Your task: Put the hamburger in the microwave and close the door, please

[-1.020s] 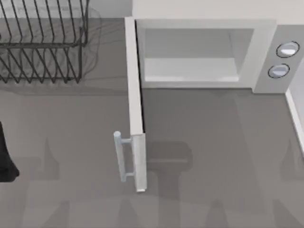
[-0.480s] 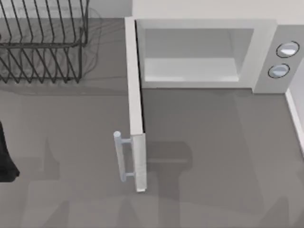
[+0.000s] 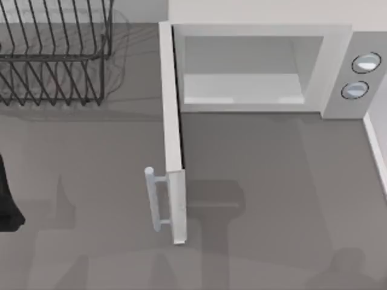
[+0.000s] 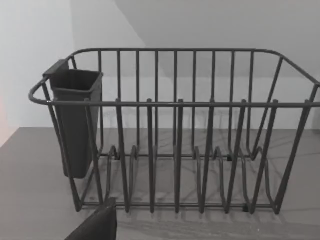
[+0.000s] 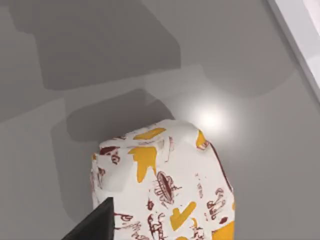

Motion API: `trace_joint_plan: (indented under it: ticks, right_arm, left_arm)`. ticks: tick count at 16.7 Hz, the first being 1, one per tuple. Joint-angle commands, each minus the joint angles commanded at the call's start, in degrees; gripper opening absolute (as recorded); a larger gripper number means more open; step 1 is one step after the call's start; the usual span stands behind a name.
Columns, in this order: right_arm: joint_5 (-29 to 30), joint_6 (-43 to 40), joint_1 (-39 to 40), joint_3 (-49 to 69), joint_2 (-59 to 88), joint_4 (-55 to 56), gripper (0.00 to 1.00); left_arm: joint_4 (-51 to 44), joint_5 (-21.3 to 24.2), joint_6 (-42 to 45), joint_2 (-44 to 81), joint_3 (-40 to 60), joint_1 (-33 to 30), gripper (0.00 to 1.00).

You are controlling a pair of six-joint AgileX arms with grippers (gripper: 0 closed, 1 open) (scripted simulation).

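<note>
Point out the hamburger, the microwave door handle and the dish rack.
hamburger [image 5: 165, 180], right wrist view, its patterned top face.
door handle [image 3: 155, 199], top view, middle of the pale bar.
dish rack [image 4: 175, 150], left wrist view, a front wire.

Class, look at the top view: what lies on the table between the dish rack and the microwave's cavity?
The open door, swung out edge-on with its handle facing the rack, stands between it and the cavity.

Even soft light, glare spot on table [image 5: 210, 120] by hamburger [image 5: 162, 182], blurry arm shadows, no distortion
</note>
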Motion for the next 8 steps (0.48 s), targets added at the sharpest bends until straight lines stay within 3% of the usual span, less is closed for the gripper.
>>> trace_joint_plan:
  ticks: [4, 8]
  right_arm:
    - [0.0, -14.3, -3.8, 6.7, 12.0, -8.3, 1.0]
    - [0.0, -19.2, -5.2, 9.1, 16.0, -11.3, 1.0]
  left_arm:
    - [0.0, 0.0, 0.0, 0.0, 0.0, 0.0, 1.0]
    - [0.0, 0.0, 0.0, 0.0, 0.0, 0.0, 1.0]
